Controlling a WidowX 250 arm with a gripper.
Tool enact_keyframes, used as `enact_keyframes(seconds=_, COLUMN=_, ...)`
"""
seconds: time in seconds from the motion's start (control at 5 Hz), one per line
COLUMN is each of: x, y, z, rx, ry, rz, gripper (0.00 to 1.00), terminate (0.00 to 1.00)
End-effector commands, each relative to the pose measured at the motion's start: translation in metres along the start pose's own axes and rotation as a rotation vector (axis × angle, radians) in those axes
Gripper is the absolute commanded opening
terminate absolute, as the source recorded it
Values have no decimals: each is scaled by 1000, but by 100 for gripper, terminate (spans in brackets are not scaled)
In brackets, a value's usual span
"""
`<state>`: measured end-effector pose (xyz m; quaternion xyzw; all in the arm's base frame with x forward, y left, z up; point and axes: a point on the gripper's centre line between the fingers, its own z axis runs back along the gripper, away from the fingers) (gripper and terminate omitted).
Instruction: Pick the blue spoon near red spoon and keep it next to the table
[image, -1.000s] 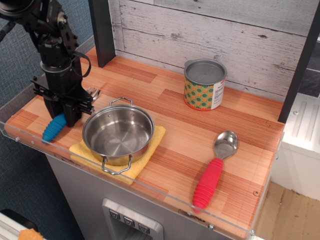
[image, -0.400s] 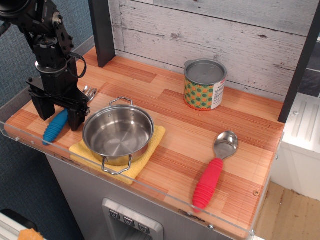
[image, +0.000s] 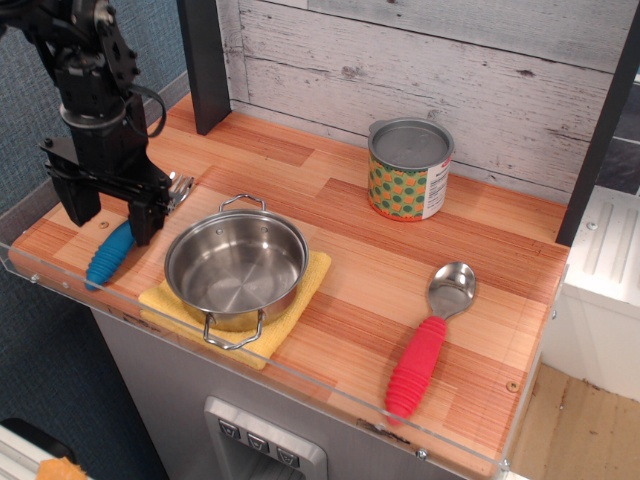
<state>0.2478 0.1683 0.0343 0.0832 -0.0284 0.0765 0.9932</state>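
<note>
At the left edge of the frame the blue spoon lies flat on the table, its ribbed handle pointing toward the lower left corner and its metal head tucked under the arm, beside the left side of the steel pot. That pot sits on a yellow cloth. The red spoon rests well apart at the lower right, and a patterned tin stands in the upper middle near the plank wall.

The gripper hangs above the blue handle with its two dark fingers spread wide, one on each side of the handle's line, holding nothing. Judging by this, the spoon has been let go near the table's left rim, so the placing step looks finished or nearly so. If the spot counts as the goal, the next move calls only for a clean lift straight up, clear of the pot's rim and handle. If not, the claw must drop, straddle the handle and close on it again.

Compared with a second ago, the claw has risen and shifted toward the upper left; then it sat low over the handle with the fingers closer together. The spoon has barely moved.
</note>
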Motion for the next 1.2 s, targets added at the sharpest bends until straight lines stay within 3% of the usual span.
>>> enact_keyframes(seconds=0.0, x=5, y=-11, z=44, rx=26, ry=-57, rz=62, gripper=100, terminate=0)
enact_keyframes(seconds=0.8, x=28, y=-76, z=91, rx=-53, ry=-166, rz=192, gripper=100, terminate=0)
enact_keyframes(seconds=1.0, x=36, y=-90, z=100, rx=-70, ry=-158, rz=238, gripper=100, terminate=100)
